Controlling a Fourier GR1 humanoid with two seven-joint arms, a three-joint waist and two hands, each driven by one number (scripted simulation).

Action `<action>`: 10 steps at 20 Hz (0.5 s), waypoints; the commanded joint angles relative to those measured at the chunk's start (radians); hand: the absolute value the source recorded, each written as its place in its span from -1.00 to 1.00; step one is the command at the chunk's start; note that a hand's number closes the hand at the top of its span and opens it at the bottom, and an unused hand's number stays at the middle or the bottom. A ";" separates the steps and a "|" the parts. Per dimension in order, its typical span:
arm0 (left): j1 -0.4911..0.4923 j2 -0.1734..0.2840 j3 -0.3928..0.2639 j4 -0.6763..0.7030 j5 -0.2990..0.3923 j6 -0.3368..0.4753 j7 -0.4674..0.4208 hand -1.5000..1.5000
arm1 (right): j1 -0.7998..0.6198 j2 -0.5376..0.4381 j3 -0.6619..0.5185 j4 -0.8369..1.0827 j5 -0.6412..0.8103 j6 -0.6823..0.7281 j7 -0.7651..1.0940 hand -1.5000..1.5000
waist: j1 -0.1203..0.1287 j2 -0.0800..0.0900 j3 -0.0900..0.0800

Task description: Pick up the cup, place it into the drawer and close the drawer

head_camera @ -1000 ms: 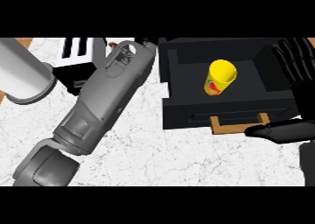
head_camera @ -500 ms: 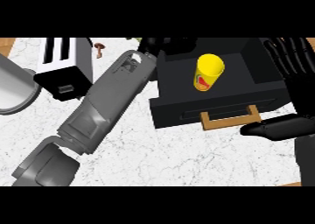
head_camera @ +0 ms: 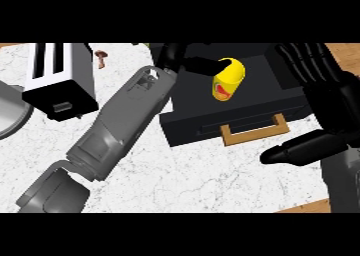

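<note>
your left hand (head_camera: 184, 59) has let go of the yellow cup (head_camera: 228, 80), which stands in the open black drawer (head_camera: 212, 112) near the counter's (head_camera: 212, 180) far edge. close the drawer next. your right hand (head_camera: 319, 95) rests open, fingers straight, beside the drawer's right side, near its tan handle (head_camera: 254, 132).

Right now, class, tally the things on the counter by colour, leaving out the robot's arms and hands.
Yellow: 1, the cup
Black: 1, the drawer
Black and white: 1, the toaster
Grey: 1, the round pot
Brown: 1, a small item
Total: 5
</note>
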 commanded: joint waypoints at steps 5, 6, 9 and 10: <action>0.031 0.000 0.039 -0.082 0.158 -0.032 -0.141 -1.00 | -0.033 0.009 0.144 0.012 -0.143 0.201 0.048 1.00 | 0.007 -0.003 -0.002; 0.031 0.000 0.045 -0.095 0.175 -0.022 -0.173 -1.00 | -0.017 -0.018 0.149 0.023 -0.155 0.245 0.046 1.00 | 0.007 -0.004 -0.002; 0.015 0.000 0.050 -0.094 0.209 0.025 -0.184 -1.00 | 0.028 -0.099 0.232 -0.001 -0.096 0.338 0.100 1.00 | 0.035 -0.021 -0.002; 0.027 0.000 0.046 -0.090 0.219 0.023 -0.201 -1.00 | -0.003 -0.145 0.222 0.017 -0.085 0.356 0.134 1.00 | 0.041 -0.018 -0.002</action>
